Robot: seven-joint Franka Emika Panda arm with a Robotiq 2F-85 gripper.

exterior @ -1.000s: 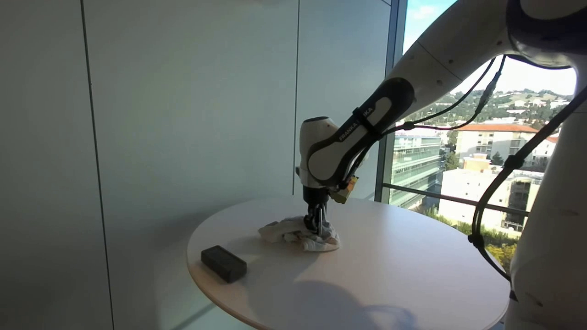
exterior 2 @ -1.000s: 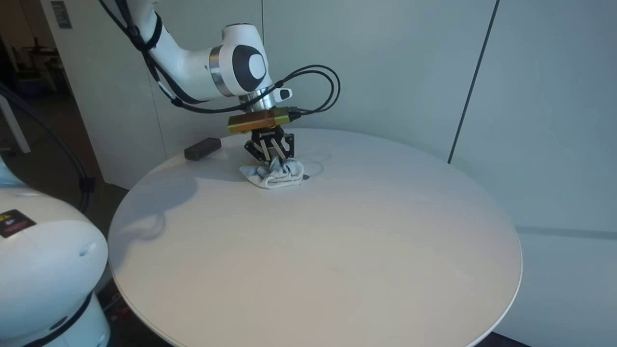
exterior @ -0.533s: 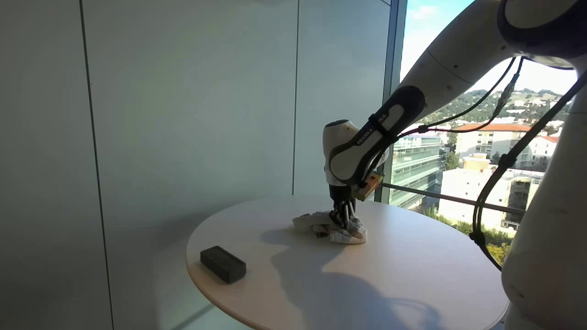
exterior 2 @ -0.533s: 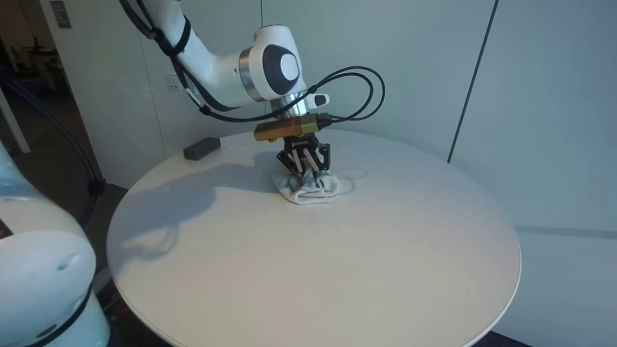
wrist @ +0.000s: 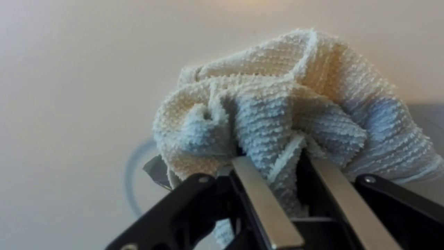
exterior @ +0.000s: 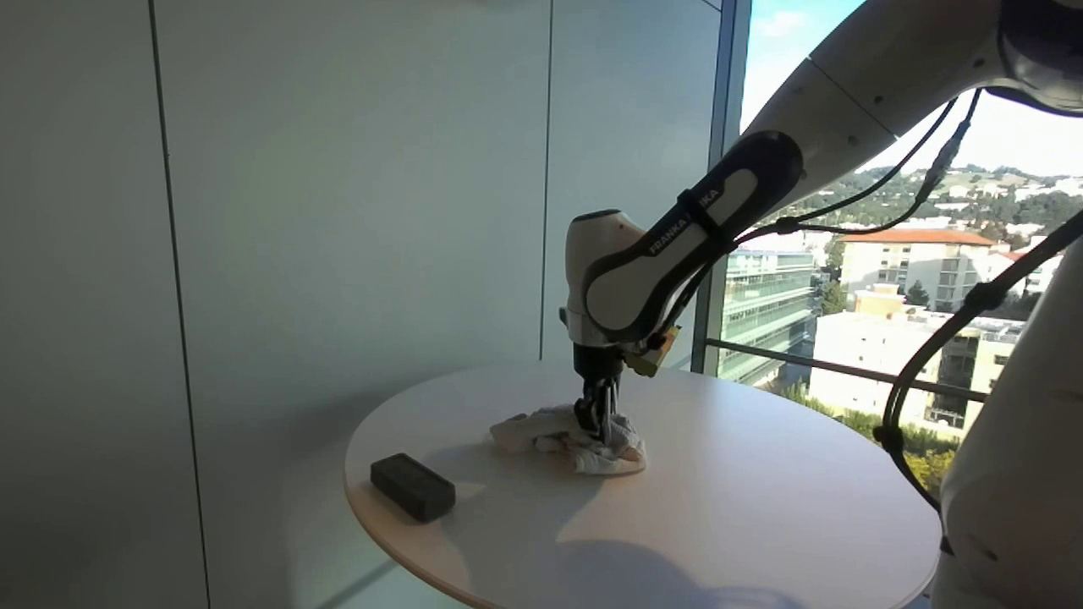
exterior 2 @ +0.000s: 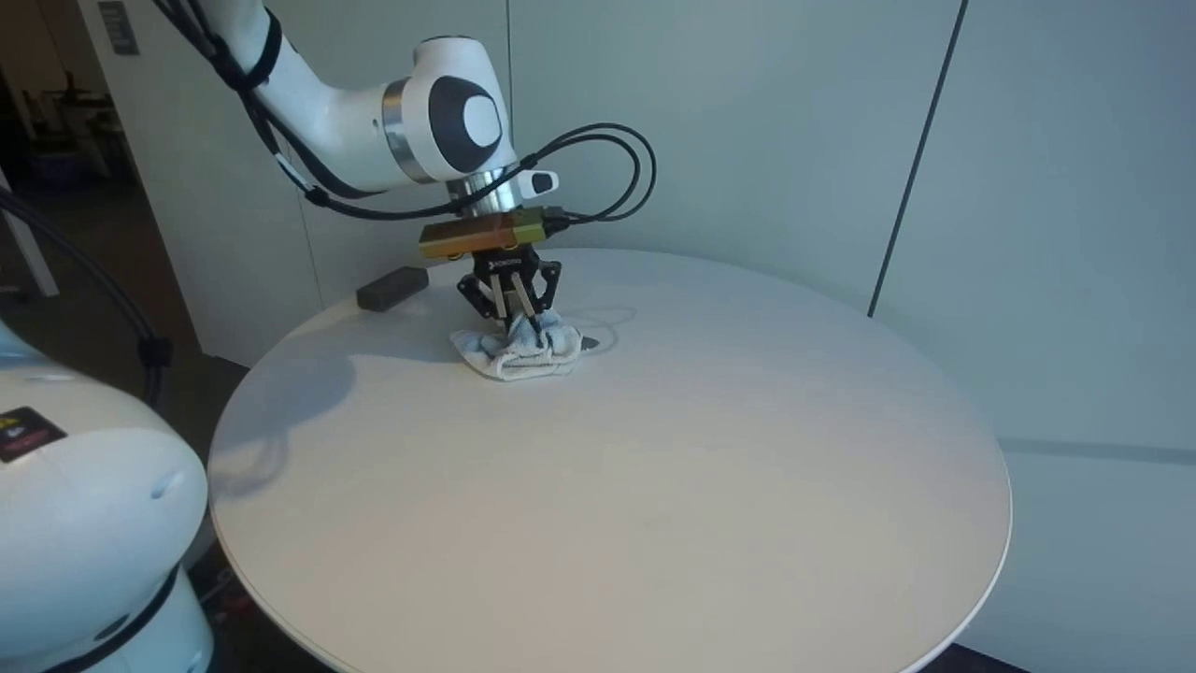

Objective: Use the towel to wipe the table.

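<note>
A crumpled whitish, ribbed towel (exterior: 541,425) with tan patches lies on the round white table (exterior: 744,499). The towel also shows in an exterior view (exterior 2: 537,363) and fills the middle of the wrist view (wrist: 263,107). My gripper (exterior: 602,436) points straight down into the towel. In the wrist view a fold of towel is pinched between the two fingers (wrist: 277,161). The fingertips are sunk in the cloth and hidden. In an exterior view the gripper (exterior 2: 523,327) is on the towel near the table's far side. The towel's underside is hidden.
A dark rectangular block (exterior: 413,487) lies near the table's edge and also shows in an exterior view (exterior 2: 392,289). A small dark flat piece (wrist: 156,170) sticks out from the towel's edge. A grey wall (exterior 2: 729,140) stands behind the table. Cables (exterior 2: 607,168) loop from the wrist.
The gripper and towel slid together across the table one way by half a second ago. They have since slid back, close to their place of one second ago. The block has not moved.
</note>
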